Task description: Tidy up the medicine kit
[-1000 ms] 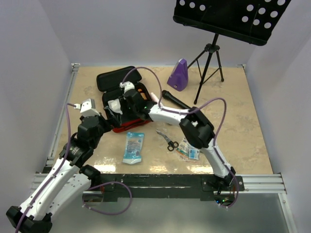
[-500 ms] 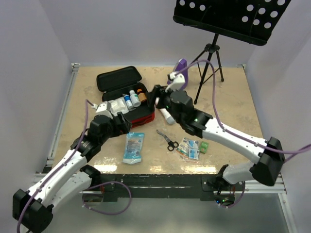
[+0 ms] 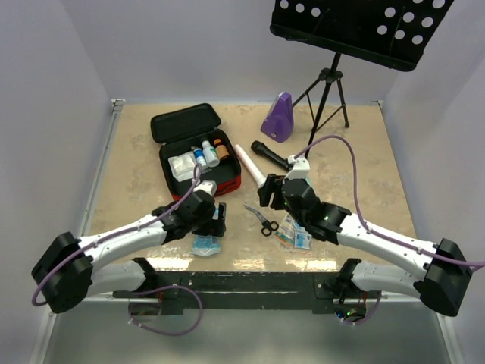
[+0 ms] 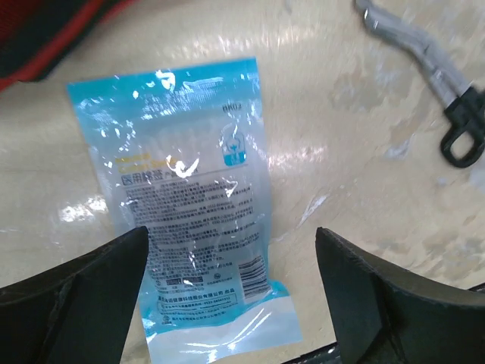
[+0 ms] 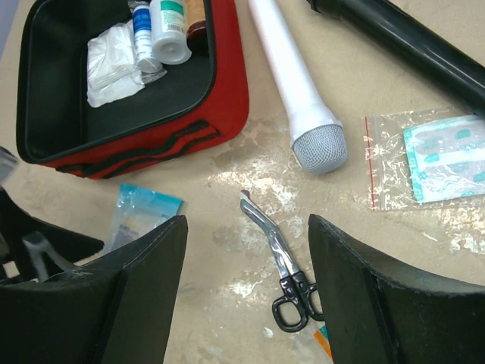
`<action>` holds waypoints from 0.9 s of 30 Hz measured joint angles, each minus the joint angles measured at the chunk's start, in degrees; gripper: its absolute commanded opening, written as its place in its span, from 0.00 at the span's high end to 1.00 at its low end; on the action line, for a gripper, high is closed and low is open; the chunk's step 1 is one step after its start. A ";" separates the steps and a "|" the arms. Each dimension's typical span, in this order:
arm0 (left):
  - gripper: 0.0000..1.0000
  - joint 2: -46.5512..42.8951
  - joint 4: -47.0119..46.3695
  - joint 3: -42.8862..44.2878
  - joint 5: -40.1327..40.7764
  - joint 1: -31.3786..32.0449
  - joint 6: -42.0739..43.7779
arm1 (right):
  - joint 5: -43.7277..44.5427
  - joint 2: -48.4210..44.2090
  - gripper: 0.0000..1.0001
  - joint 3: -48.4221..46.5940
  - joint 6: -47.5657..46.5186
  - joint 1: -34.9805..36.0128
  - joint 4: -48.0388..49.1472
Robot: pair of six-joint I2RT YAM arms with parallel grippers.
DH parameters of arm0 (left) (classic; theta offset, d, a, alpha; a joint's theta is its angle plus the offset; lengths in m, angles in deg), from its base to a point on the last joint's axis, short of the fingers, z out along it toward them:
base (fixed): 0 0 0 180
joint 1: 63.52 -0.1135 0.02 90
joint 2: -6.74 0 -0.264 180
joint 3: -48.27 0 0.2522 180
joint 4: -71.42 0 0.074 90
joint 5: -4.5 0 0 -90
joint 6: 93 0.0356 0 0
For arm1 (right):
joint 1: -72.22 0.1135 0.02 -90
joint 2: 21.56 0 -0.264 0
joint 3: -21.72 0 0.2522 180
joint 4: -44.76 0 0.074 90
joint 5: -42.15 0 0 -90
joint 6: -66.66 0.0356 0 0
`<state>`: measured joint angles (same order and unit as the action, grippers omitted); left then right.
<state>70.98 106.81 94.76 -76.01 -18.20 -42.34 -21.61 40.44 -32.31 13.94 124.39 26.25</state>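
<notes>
Located medicine kit [image 3: 186,123] at rear left of worktop [image 3: 364,174], unzipped, with lid laid back and red base facing up. Noted inside base: small bottles [image 3: 206,155] against far wall, with white gauze [image 3: 180,165] just beside them on the left.

Found left claw [image 3: 218,218] released, fingers spread wide and nothing gripped, poised above blue packet [image 4: 197,197]. Observed that packet lying flat on worktop, just in front of kit's near wall. Could not tell whether fingers touched it.

Found right claw [image 5: 246,224] likewise released and empty, hovering over bare worktop near tip of scissors [image 5: 280,265]. Recorded scissors lying closed between blue packet and clear plaster bag [image 5: 424,155].

Noted white microphone [image 5: 292,76] lying beside kit's right wall, head toward near edge. Saw black microphone [image 3: 273,157] just beyond it, farther right.

Logged purple metronome [image 3: 279,117] upright at rear of worktop, next to tripod legs of black music stand [image 3: 356,26].
</notes>
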 measured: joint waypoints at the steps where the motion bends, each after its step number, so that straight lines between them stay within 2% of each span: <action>1: 0.16 1.22 -0.04 0.04 0.07 0.79 0.00 | 0.00 0.09 0.31 0.00 0.11 0.00 0.00; 3: 0.29 3.41 0.02 0.07 0.31 2.21 0.17 | -0.02 0.35 0.31 0.02 0.15 0.00 -0.02; 4: 0.31 4.26 -0.02 0.07 0.44 2.67 0.50 | -0.04 0.42 0.31 0.02 0.15 0.00 -0.04; 10: 0.30 8.98 -1.09 0.85 2.51 4.20 1.53 | -0.07 0.35 0.30 0.02 0.09 0.00 -0.02; 12: 0.36 10.47 -1.14 1.77 3.67 4.76 1.60 | -0.07 -0.15 0.30 0.04 0.07 0.02 -0.07; 18: 0.78 14.10 -0.94 3.80 6.43 5.84 2.34 | 0.00 -2.05 0.30 0.37 -0.15 0.00 -0.17; 21: 0.91 12.44 -0.07 3.80 6.78 5.84 3.13 | 0.00 -2.80 0.30 0.46 -0.20 0.00 -0.46; 23: 0.95 10.01 1.79 3.98 6.80 5.86 4.13 | 0.00 -3.30 0.30 0.46 -0.24 0.02 -0.50; 27: 0.95 3.06 6.95 7.28 6.32 5.86 7.21 | 0.02 -4.02 0.30 0.46 -0.44 0.02 -1.14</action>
<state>74.04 113.76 102.04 -69.69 -12.35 -35.12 -21.59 36.41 -31.86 13.50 124.41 25.11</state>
